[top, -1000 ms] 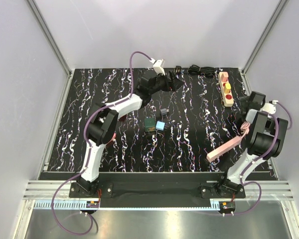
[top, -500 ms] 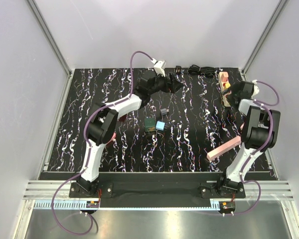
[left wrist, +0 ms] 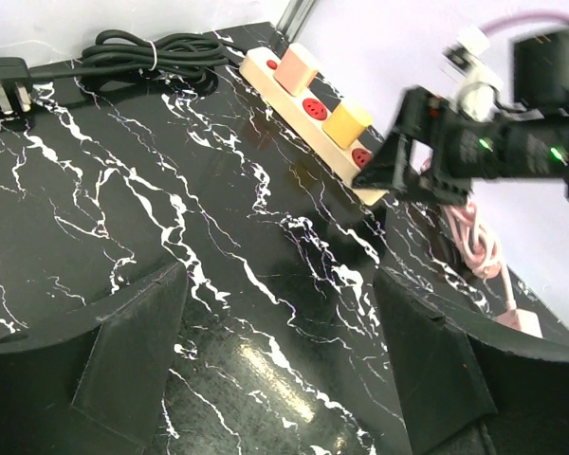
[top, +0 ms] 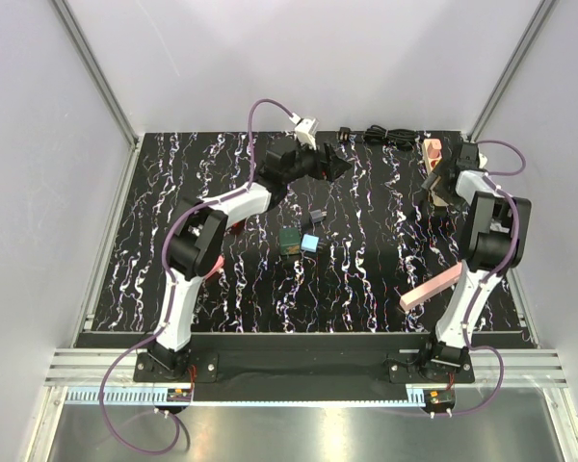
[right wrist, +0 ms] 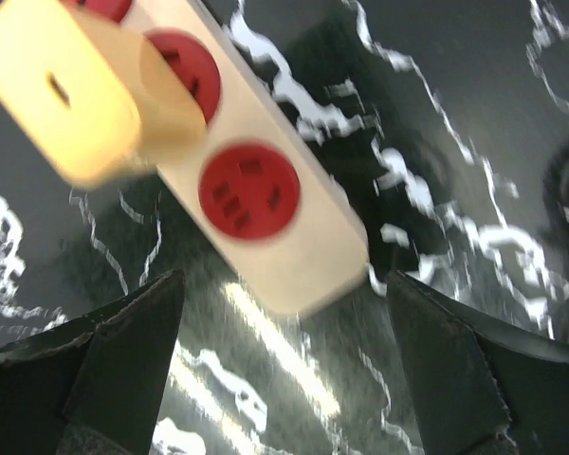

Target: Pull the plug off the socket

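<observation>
The socket (left wrist: 315, 107) is a beige strip with red outlets at the far right of the table; a pink plug (left wrist: 297, 68) and a yellow plug (left wrist: 347, 123) stand in it. In the right wrist view the socket's near end (right wrist: 294, 246) and the yellow plug (right wrist: 71, 95) lie just ahead of my right gripper (right wrist: 284, 284), which is open and holds nothing. From above, the right gripper (top: 441, 183) covers part of the socket (top: 431, 152). My left gripper (top: 332, 166) hovers open over bare table at the far middle, left of the socket.
A coiled black cable (top: 380, 137) with a black plug (left wrist: 0, 81) lies along the far edge. A flat pink bar (top: 431, 286) rests by the right arm. A green block (top: 289, 241), a blue block (top: 310, 243) and a small black adapter (top: 318, 214) sit mid-table.
My right arm has moved a little to the left, bringing its gripper over the socket's near end. The left arm has barely moved.
</observation>
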Robot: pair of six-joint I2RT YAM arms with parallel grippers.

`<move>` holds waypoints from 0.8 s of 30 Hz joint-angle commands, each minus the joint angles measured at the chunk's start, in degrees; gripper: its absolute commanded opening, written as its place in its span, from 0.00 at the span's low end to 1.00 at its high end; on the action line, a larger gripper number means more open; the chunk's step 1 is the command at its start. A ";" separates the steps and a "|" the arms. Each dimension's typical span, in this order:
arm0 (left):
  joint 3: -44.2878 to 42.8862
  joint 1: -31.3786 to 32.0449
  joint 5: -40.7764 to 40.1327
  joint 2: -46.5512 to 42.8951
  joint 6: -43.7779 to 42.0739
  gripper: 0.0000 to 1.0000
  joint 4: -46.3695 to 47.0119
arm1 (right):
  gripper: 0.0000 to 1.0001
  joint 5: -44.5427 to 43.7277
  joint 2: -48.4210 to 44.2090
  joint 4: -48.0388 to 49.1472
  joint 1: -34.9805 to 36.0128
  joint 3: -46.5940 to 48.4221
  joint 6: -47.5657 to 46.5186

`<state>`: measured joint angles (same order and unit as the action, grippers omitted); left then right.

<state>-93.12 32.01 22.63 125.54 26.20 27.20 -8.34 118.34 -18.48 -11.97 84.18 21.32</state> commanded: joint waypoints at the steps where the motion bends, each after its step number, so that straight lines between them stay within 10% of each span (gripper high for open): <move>1: -0.30 -0.11 2.85 0.50 -3.52 0.84 5.76 | 0.94 -2.21 3.99 -5.95 0.54 9.21 -5.85; 9: -2.06 -0.54 4.96 2.52 -1.94 0.83 6.64 | 0.92 0.08 11.64 -9.29 0.72 18.73 -9.45; 20: -2.24 -0.90 4.53 3.22 -1.50 0.82 6.55 | 0.33 2.10 7.44 -10.17 6.07 11.54 -5.42; 24: -2.41 -1.07 4.17 3.23 -1.59 0.81 6.11 | 0.29 1.49 3.48 -10.17 9.94 5.39 -4.01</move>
<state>-93.19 31.48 26.22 128.77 25.28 29.67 -9.65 125.86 -24.64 -7.70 94.00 13.98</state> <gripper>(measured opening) 0.822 0.662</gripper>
